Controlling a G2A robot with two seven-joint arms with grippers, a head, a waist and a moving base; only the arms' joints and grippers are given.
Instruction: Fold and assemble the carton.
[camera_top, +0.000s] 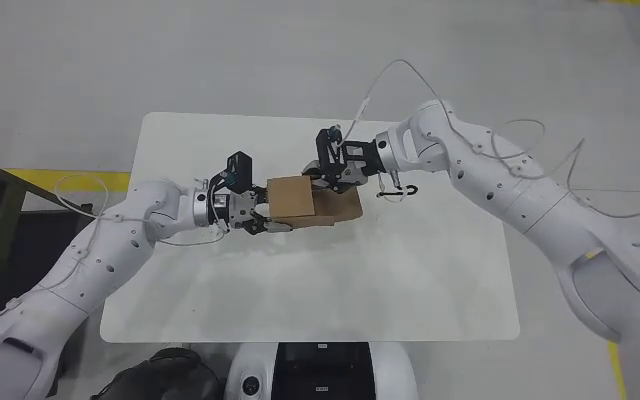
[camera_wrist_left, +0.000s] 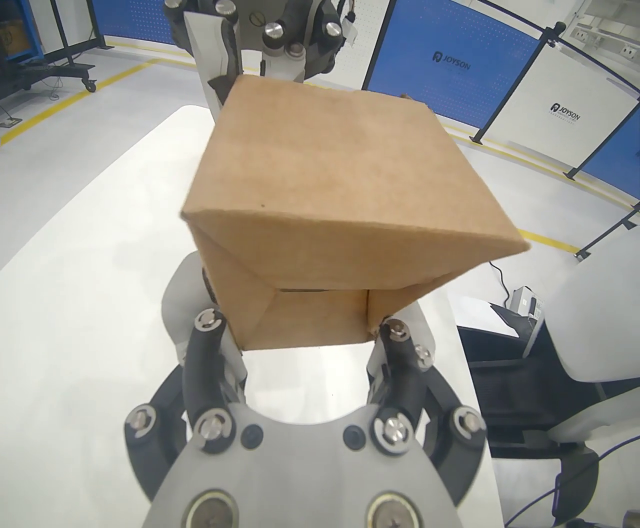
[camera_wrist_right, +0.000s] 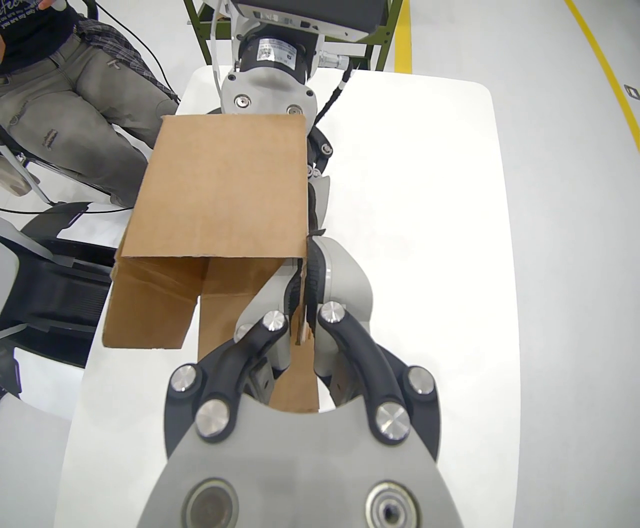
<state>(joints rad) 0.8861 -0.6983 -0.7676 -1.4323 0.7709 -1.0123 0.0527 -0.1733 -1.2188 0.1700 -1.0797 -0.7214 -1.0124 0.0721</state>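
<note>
Smooth white table (camera_top: 400, 290), boxy brown corrugated cardboard carton (camera_top: 300, 200)

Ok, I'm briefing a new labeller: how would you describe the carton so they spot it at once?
Find the white table; mid-table the two arms meet. Between the left gripper and right gripper is the carton, the one brown cardboard thing, flaps open.

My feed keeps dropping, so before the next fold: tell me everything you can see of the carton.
The carton is plain brown cardboard, unprinted, opened into a box shape and lying lengthwise between both arms over the middle of the white table. The left gripper clasps its sides at one end, where flaps slope inward. The right gripper pinches a wall edge at the other end, where flaps stick out unfolded. Whether it touches the table is unclear.
</note>
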